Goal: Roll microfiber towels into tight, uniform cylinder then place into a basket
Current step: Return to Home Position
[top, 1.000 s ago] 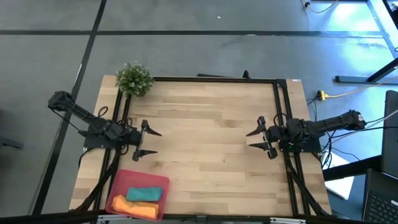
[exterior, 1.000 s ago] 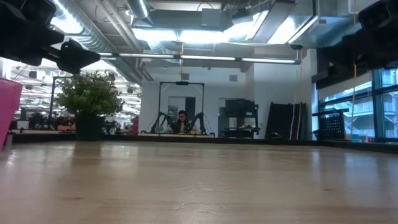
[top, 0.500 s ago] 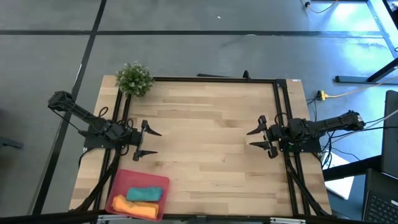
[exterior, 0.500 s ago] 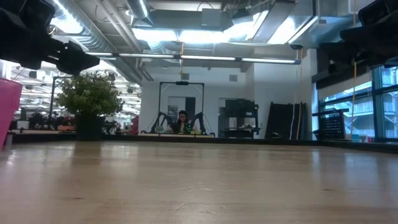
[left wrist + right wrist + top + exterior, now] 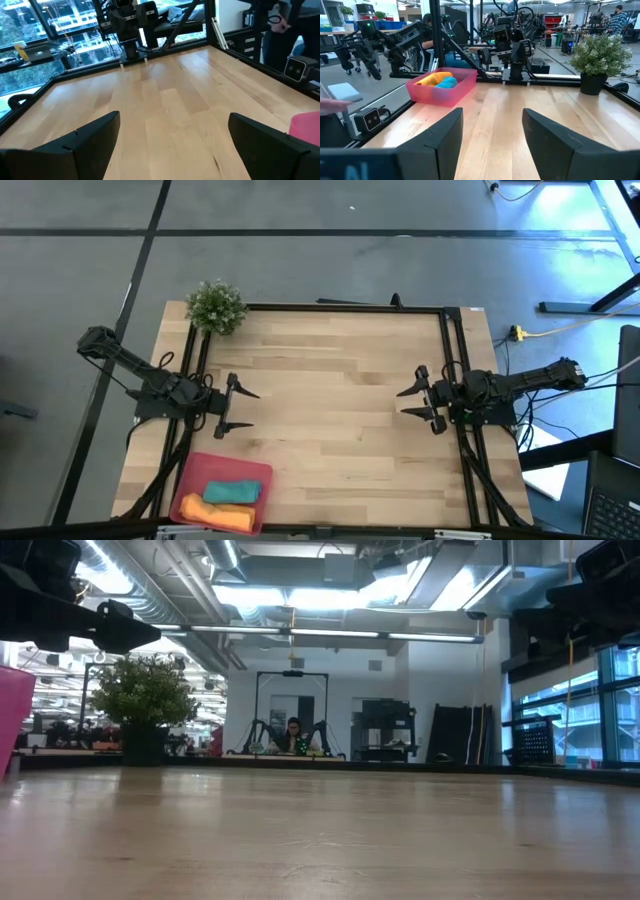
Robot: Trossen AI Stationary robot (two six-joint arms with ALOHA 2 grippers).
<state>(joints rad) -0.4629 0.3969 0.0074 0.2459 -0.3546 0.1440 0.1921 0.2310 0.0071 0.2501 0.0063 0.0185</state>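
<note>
The pink basket (image 5: 196,478) stands at the table's near left corner. In it lie the teal towel (image 5: 232,491) and the orange towel (image 5: 218,514), side by side as short bundles; the right wrist view shows them too, orange towel (image 5: 431,78) and teal towel (image 5: 448,82). My left gripper (image 5: 250,410) hovers open at the table's left side, beyond the basket, pointing at the table's middle. At the right side my right gripper (image 5: 400,405) hovers open, facing it. Nothing is between either pair of fingers.
A small green potted plant (image 5: 216,307) stands at the far left corner. Bare wooden tabletop (image 5: 330,390) stretches between the two grippers. A black frame runs along the left, far and right edges. A person sits in the room far behind the table (image 5: 292,734).
My left gripper has rolled a little about the line it points along, without changing place; in the low view its finger now lies level. Towels and basket have kept still.
</note>
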